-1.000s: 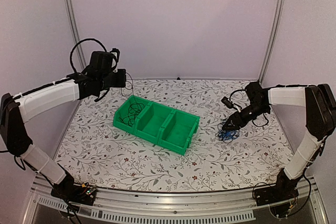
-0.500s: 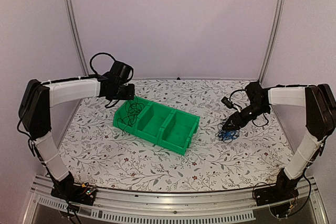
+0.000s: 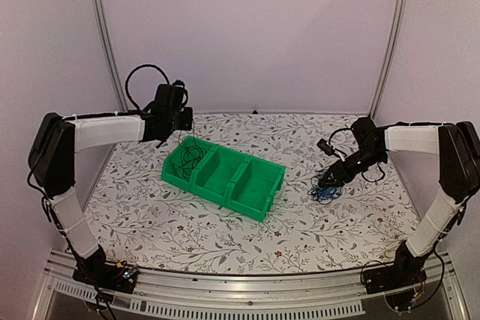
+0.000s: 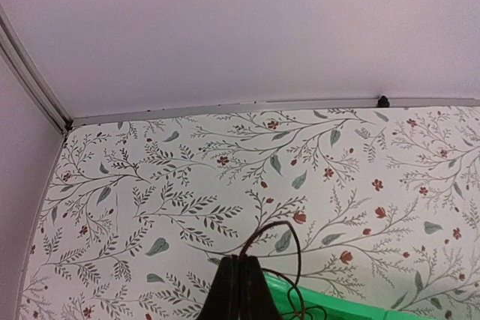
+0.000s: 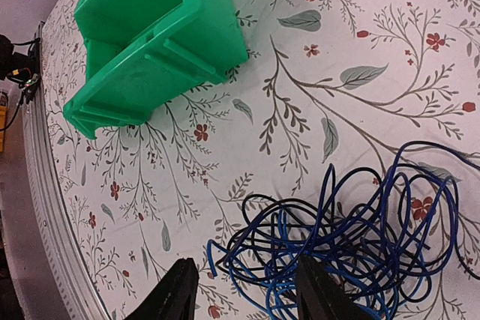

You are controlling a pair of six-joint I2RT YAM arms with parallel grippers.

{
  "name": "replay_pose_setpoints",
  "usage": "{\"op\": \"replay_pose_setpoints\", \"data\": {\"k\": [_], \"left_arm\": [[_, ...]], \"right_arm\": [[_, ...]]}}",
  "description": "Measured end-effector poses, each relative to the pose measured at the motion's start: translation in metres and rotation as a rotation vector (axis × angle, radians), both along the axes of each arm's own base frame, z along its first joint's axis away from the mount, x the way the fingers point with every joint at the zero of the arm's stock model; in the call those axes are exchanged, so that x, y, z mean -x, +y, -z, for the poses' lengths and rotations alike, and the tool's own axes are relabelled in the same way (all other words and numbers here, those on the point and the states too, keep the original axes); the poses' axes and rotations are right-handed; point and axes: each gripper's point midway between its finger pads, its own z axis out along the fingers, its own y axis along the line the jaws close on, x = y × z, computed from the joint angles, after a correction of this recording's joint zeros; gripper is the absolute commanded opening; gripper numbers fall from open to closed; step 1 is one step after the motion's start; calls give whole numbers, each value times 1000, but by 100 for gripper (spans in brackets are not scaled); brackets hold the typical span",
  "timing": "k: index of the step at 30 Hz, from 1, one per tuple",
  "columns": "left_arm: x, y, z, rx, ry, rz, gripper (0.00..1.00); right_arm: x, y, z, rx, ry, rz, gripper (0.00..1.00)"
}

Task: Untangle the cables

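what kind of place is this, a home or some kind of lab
Probably a robot lab work cell: aluminium frame posts and plain walls box in a floral-covered table, a left arm and right arm are bolted at its near edge, with a green bin and tangled cables as props.

Two grippers on show: left gripper (image 4: 240, 264), right gripper (image 5: 247, 264). One green bin (image 3: 255, 198), three compartments (image 3: 219, 171). Two cable lots: one black bunch (image 3: 187, 159) at nine o'clock, one blue-and-black tangle (image 3: 324, 192) at three o'clock, strands too knotted to count.
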Motion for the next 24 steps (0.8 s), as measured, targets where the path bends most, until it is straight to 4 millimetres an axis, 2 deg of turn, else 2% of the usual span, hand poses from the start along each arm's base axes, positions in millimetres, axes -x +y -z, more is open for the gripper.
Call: {"op": "replay_pose_setpoints", "data": {"k": [6, 9, 14, 18, 21, 24], "left_arm": [[45, 3, 52, -68, 57, 16, 0], [62, -6, 61, -79, 65, 42, 0], [72, -25, 59, -48, 70, 67, 0], [70, -33, 68, -17, 148, 35, 0], [73, -35, 91, -7, 239, -1, 0], [85, -28, 120, -27, 338, -38, 0]], "right_arm": [[7, -4, 1, 14, -7, 1, 49], [8, -4, 1, 16, -8, 0, 49], [8, -4, 1, 16, -12, -4, 49], [8, -4, 1, 17, -12, -5, 49], [8, -4, 1, 17, -14, -7, 49], [8, -4, 1, 17, -14, -7, 49]]}}
